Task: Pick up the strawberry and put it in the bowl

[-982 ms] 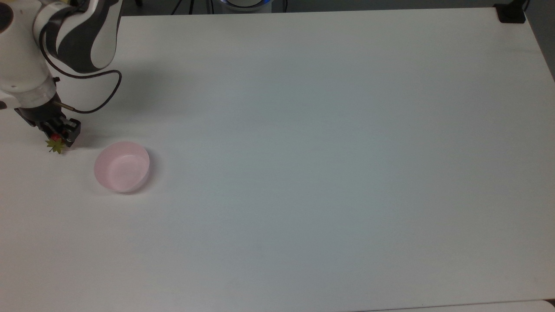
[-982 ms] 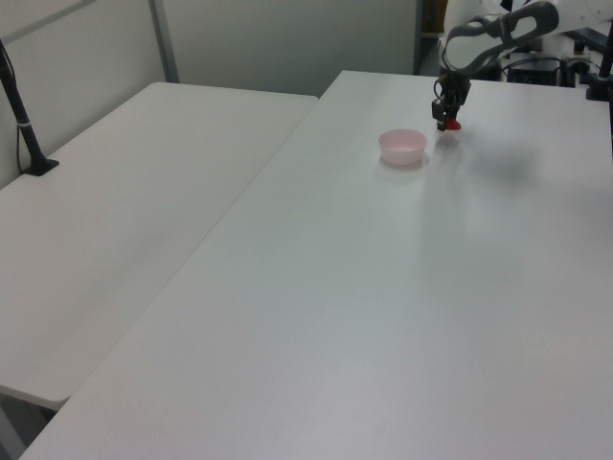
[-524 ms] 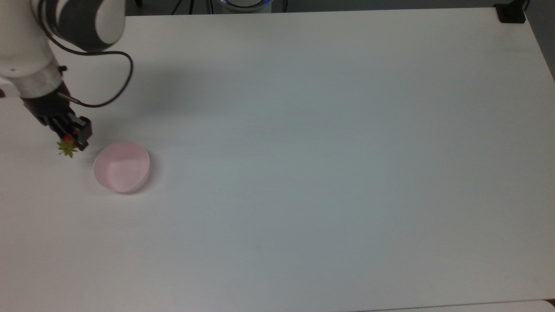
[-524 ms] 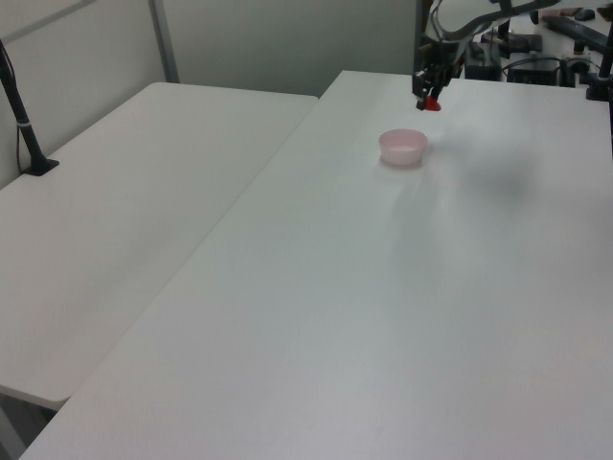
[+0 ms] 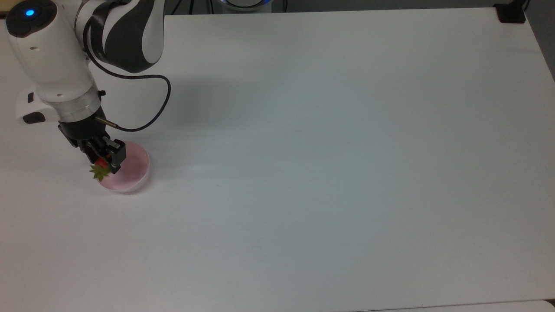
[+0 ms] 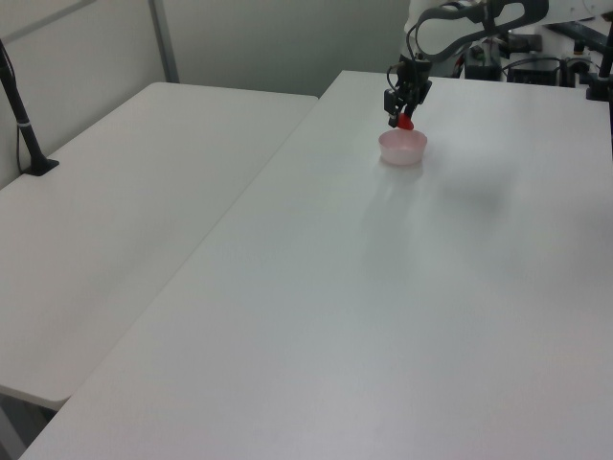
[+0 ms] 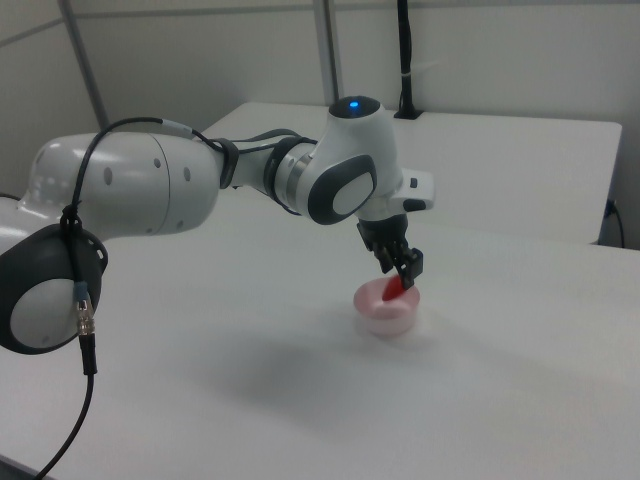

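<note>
Big white desk [image 5: 329, 173], matte and bare across most of its top; a second white desk [image 6: 124, 220] butts against it on the left view's left. Grey partition walls [image 7: 480, 55] behind, with a black pole [image 7: 403, 60] clamped at the far desk edge in the right view. Black clamp block [image 5: 510, 13] at the top view's upper right corner of the desk.

The right view gives the full white-and-grey arm [image 7: 200, 190], its cable [image 7: 85, 300] and a blue light on the wrist housing; the top view shows much of the arm with the cable looping off to one side. The left view shows cluttered equipment [image 6: 536, 57] behind the desk's far end.

Pale pink bowl [image 5: 132, 173] sits near the top view's left edge. The hand [image 5: 104, 162] hangs over the bowl's rim on the top view's left, fingers closed around the strawberry [image 5: 100, 169], green cap pointing down and outward. In the left view the strawberry [image 6: 406, 122] is just above the bowl [image 6: 403, 148], not inside yet. The hand partly hides the bowl's upper left rim in the top view.
</note>
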Action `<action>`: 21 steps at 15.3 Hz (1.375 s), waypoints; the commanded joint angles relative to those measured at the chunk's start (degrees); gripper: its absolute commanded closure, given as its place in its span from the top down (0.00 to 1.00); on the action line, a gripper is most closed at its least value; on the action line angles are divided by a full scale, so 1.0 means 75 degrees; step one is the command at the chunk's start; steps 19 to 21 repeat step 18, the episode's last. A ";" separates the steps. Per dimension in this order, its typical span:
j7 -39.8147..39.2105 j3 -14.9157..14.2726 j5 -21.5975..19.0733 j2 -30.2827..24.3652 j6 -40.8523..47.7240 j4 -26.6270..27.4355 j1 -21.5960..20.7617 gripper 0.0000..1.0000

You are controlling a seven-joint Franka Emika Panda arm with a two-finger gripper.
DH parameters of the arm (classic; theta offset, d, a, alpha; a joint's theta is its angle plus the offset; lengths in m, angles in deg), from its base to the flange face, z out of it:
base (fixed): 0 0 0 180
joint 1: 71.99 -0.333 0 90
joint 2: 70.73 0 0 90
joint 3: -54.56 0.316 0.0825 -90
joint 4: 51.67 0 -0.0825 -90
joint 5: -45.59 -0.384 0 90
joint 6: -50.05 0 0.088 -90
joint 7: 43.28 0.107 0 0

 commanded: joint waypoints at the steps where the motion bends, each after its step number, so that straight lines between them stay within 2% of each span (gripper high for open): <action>1: 0.0124 -0.0036 0.0025 -0.0649 0.0466 0.0260 -0.0301 1.00; 5: 0.0159 -0.0036 0.0164 -0.1515 0.1871 0.0271 -0.1063 1.00; 8: 0.0194 -0.0106 0.0773 -0.2370 0.3475 0.0283 -0.1999 1.00; 12: 0.0183 -0.0142 0.0786 -0.3413 0.4791 0.0516 -0.2727 1.00; 15: 0.0183 -0.0271 0.0775 -0.4141 0.5085 0.1067 -0.2904 1.00; 21: 0.0183 -0.0259 0.0775 -0.4201 0.5110 0.1127 -0.2905 1.00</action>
